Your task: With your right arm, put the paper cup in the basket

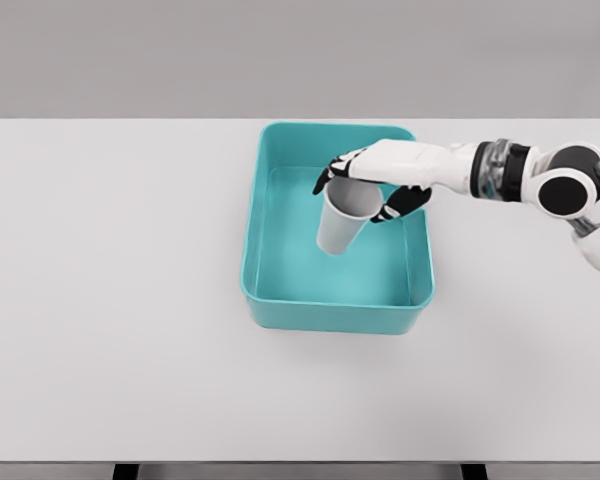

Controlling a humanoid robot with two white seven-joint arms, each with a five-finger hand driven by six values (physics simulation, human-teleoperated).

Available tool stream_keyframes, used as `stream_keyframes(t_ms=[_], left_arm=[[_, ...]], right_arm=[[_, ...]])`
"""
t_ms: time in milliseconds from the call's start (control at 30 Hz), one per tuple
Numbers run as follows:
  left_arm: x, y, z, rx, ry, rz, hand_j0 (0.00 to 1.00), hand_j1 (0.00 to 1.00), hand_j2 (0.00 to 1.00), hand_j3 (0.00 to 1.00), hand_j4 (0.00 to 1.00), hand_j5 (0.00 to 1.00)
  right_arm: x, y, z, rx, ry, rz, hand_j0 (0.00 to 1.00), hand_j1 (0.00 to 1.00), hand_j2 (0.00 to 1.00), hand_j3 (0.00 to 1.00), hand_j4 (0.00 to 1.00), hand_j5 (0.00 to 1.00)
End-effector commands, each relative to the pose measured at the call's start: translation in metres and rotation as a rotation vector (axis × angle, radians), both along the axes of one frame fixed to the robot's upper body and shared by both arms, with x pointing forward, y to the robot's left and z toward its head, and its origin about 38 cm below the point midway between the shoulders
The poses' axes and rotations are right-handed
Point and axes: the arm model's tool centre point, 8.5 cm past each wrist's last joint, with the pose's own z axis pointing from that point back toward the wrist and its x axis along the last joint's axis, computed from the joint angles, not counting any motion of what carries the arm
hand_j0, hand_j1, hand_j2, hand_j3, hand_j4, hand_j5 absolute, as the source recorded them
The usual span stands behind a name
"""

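Right hand (372, 186): fingers curled around rim of white paper cup (342, 217), cup tilted, hanging beneath palm, inside teal basket (330, 312), near its middle. Basket walls stand apart from cup; white table (110, 300) surrounds.

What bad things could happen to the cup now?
1. The right hand holds the cup only near its rim, and the cup looks tilted. If let go like this, it would probably tip over in the basket instead of standing up.
2. A paper cup is soft, so a tight squeeze at the rim could crush it.
3. The hand hangs close to the basket's right wall and might bump it when pulling away.
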Motion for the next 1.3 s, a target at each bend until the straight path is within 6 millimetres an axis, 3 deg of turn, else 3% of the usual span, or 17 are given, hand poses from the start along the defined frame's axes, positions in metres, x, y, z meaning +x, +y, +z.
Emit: stream_keyframes(t_ms=[0,467,633,867,1267], left_arm=[[0.0001,0.0000,0.0000,0.000,0.000,0.000,1.00,1.00,1.00,1.00,1.00,1.00],[0.0001,0.0000,0.0000,0.000,0.000,0.000,1.00,1.00,1.00,1.00,1.00,1.00],[0.0001,0.0000,0.0000,0.000,0.000,0.000,1.00,1.00,1.00,1.00,1.00,1.00],[-0.0004,0.0000,0.0000,0.000,0.001,0.000,1.00,1.00,1.00,1.00,1.00,1.00],[0.0001,0.0000,0.0000,0.000,0.000,0.000,1.00,1.00,1.00,1.00,1.00,1.00]], right_arm=[[0.0012,0.0057,-0.0066,-0.007,0.010,0.005,0.68,0.68,0.68,0.68,0.68,0.68],[0.0014,0.0071,-0.0121,-0.022,0.021,0.008,0.69,0.69,0.69,0.69,0.69,0.69],[0.0004,0.0077,-0.0112,-0.023,0.018,0.012,0.82,0.82,0.82,0.82,0.82,0.82],[-0.0001,0.0083,-0.0114,-0.024,0.018,0.014,0.92,0.92,0.92,0.92,0.92,0.92],[-0.0012,0.0078,-0.0110,-0.027,0.015,0.016,0.93,0.93,0.93,0.93,0.93,0.93]])
